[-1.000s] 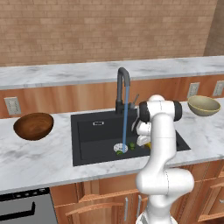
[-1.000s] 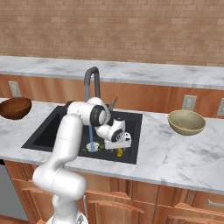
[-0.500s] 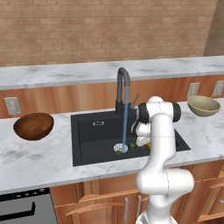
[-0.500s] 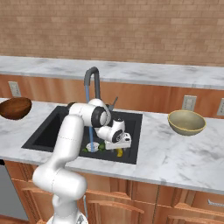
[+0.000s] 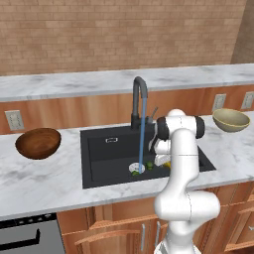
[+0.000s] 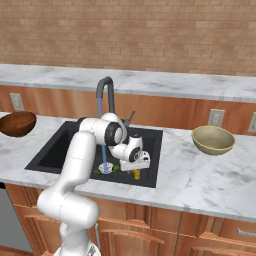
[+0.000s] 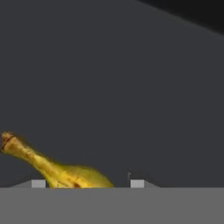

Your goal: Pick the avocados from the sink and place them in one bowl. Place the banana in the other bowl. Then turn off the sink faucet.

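Observation:
My gripper (image 5: pixel 162 161) reaches down into the black sink (image 5: pixel 106 154), right of the drain. In the hand view its fingertips (image 7: pixel 137 183) straddle the yellow banana (image 7: pixel 65 174), which lies on the sink floor; the gripper (image 7: pixel 87 183) is open, and a gap remains at the right fingertip. The banana (image 6: pixel 135 173) peeks out under the hand (image 6: pixel 141 162). Two green avocados (image 5: pixel 150 165) (image 5: pixel 135 172) lie by the drain under the stream. The dark brown bowl (image 5: pixel 38 143) sits on the left counter, the pale bowl (image 5: pixel 230 119) on the right. Water runs from the faucet (image 5: pixel 139 99).
The faucet's arched spout (image 6: pixel 106 90) and its blue water stream (image 6: pixel 103 145) stand just left of my forearm. A marble counter (image 5: pixel 44 178) surrounds the sink, with a brick wall behind. The left half of the sink floor (image 6: pixel 55 152) is bare.
The fingers have drawn closer together around the banana. The arm and the fruit have stayed where they were.

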